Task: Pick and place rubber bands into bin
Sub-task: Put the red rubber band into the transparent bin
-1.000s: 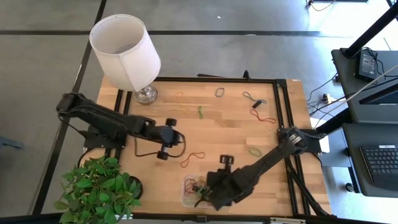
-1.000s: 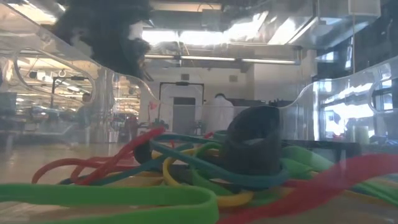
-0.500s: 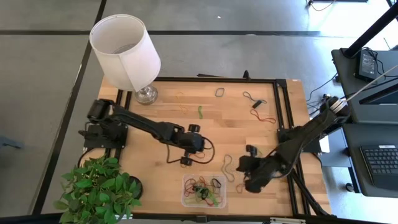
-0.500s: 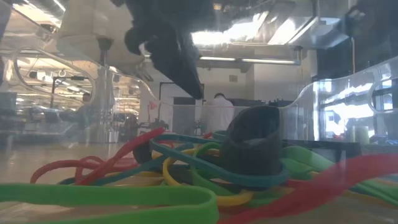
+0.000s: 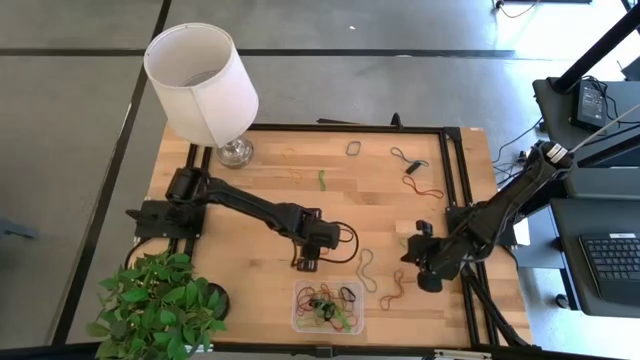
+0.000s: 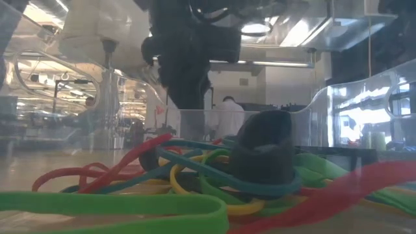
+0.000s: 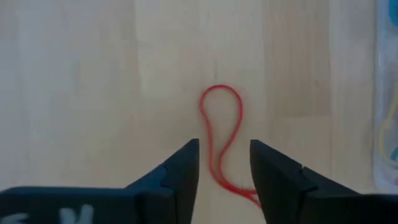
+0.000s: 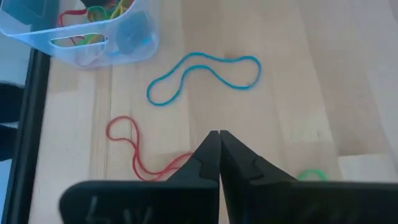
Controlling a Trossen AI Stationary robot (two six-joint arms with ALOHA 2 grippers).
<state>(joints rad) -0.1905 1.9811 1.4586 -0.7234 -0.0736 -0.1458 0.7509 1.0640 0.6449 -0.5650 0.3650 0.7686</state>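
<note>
The clear bin (image 5: pixel 300 322) stands at the table's near edge with several coloured rubber bands (image 5: pixel 328 303) heaped in it; the low view shows them close up (image 6: pixel 195 175). My left gripper (image 5: pixel 309 256) hangs just beyond the bin, open, pointing down. Its fingers (image 7: pixel 180 171) stand on either side of a red rubber band (image 7: pixel 221 127) that lies flat on the wood. My right gripper (image 5: pixel 421 268) is shut to the bin's right. Before it lie a blue band (image 8: pixel 202 73) and a red band (image 8: pixel 132 148), whose one end runs behind the fingers.
More loose bands lie on the wood: a green one (image 5: pixel 408 243), a red (image 5: pixel 425 190) and a black (image 5: pixel 405 158) at the far right, a grey ring (image 5: pixel 354 149), a green one (image 5: pixel 322 180). A lamp (image 5: pixel 205 80) stands far left, a plant (image 5: pixel 160 300) near left.
My left gripper has gone toward the table's right and near edges, stopping over the red band just beyond the bin; its fingers now stand apart. My right gripper has left the bin, moving toward the table's right edge and a little toward the far edge, still shut.
</note>
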